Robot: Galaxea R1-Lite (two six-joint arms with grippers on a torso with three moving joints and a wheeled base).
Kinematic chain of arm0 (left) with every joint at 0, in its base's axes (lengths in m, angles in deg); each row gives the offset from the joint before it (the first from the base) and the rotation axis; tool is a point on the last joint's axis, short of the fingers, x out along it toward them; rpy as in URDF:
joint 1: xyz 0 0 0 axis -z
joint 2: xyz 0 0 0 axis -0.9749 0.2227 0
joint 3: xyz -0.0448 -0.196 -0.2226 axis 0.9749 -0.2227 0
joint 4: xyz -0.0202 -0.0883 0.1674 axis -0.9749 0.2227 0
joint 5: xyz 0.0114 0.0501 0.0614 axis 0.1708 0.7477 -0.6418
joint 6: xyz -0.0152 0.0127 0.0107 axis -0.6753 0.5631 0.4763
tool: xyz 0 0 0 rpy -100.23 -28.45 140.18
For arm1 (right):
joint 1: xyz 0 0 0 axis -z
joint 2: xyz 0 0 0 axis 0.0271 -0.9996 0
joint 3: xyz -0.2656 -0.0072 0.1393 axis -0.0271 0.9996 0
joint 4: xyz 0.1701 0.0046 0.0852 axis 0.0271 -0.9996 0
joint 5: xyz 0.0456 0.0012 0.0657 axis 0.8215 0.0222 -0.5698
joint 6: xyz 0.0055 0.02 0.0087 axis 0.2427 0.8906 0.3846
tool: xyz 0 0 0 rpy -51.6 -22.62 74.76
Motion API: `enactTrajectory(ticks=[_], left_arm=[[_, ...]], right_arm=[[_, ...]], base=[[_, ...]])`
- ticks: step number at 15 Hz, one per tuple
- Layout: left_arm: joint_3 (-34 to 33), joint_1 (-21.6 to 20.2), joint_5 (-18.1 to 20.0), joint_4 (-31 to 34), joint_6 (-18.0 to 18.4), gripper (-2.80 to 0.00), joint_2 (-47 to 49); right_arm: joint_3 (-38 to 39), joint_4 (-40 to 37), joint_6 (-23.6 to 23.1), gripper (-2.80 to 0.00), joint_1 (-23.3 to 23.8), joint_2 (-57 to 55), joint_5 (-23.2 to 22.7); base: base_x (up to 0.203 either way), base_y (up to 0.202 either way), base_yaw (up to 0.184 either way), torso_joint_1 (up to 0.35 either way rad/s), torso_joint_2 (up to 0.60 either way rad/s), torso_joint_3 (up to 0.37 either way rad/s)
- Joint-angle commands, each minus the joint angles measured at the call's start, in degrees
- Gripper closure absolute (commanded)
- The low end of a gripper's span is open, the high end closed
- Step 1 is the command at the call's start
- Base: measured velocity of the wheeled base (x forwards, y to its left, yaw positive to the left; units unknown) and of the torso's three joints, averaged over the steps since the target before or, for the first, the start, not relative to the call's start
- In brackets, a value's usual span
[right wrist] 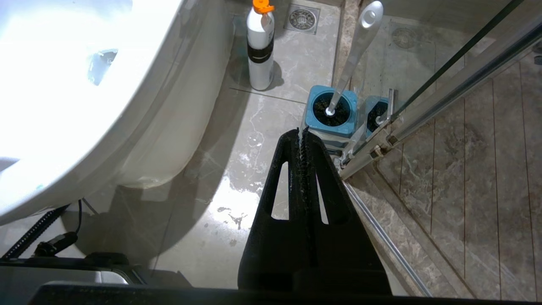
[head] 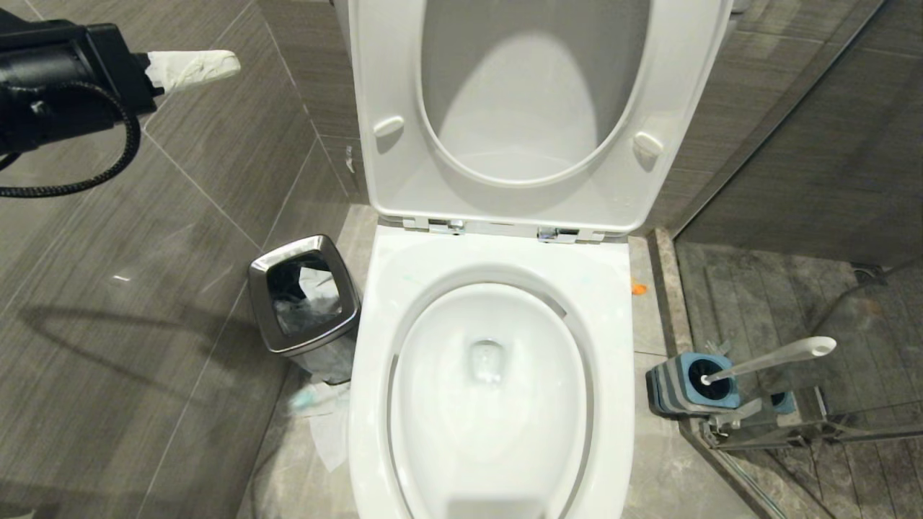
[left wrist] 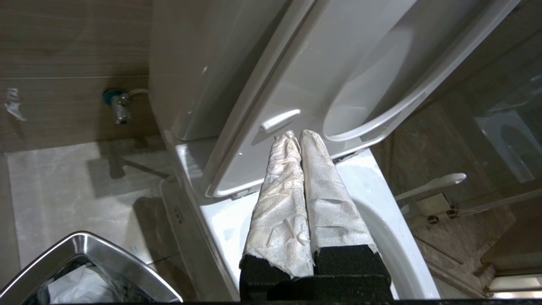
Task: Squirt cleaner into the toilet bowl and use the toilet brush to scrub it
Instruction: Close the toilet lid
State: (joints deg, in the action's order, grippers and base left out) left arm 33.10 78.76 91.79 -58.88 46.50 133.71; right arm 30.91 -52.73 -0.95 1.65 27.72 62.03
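Note:
The toilet bowl [head: 447, 404] stands open in the middle, its seat and lid [head: 533, 108] raised. The toilet brush [head: 775, 357] leans in its grey-and-blue holder [head: 689, 386] on the floor to the bowl's right. A white cleaner bottle with an orange cap [right wrist: 259, 46] stands between the toilet and the holder. My left gripper [head: 234, 63], its fingers wrapped in white paper, hangs shut and empty up at the left, level with the raised lid [left wrist: 296, 84]. My right gripper [right wrist: 301, 132] is shut and empty, well above the floor, pointing at the brush holder [right wrist: 332, 112].
A steel waste bin [head: 304, 295] with a liner sits left of the bowl, with crumpled paper [head: 328, 425] on the floor beside it. A glass shower door and its metal rail [head: 815, 432] run just right of the brush holder. A water valve [left wrist: 118, 106] sticks out of the wall.

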Motion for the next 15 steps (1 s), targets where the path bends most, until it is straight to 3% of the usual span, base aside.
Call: enactTrajectory(ticks=[1,3,6,8,15], left_arm=[[0.74,0.92,0.27,-0.15,-0.21,0.00,0.79],[5.95,1.03,1.77,-0.47,-0.24,0.00,4.62],[7.69,-0.84,13.07,-10.39,-1.15,0.00,9.66],[8.85,-1.23,16.58,-17.93,-2.71,0.00,12.72],[10.64,-1.37,19.59,-44.96,-16.45,0.00,13.78]], right_arm=[[0.00,0.00,-0.04,0.00,-0.01,-0.05,-0.02],[0.00,0.00,-0.04,0.00,-0.01,-0.05,-0.02],[0.00,0.09,-0.04,0.00,-0.01,-0.05,-0.02],[0.00,0.00,-0.04,0.00,-0.01,-0.05,-0.02],[0.00,0.00,-0.04,0.00,-0.01,-0.05,-0.02]], base=[[0.000,0.000,0.000,0.000,0.00,0.000],[0.000,0.000,0.000,0.000,0.00,0.000],[0.000,0.000,0.000,0.000,0.00,0.000],[0.000,0.000,0.000,0.000,0.00,0.000],[0.000,0.000,0.000,0.000,0.00,0.000]])
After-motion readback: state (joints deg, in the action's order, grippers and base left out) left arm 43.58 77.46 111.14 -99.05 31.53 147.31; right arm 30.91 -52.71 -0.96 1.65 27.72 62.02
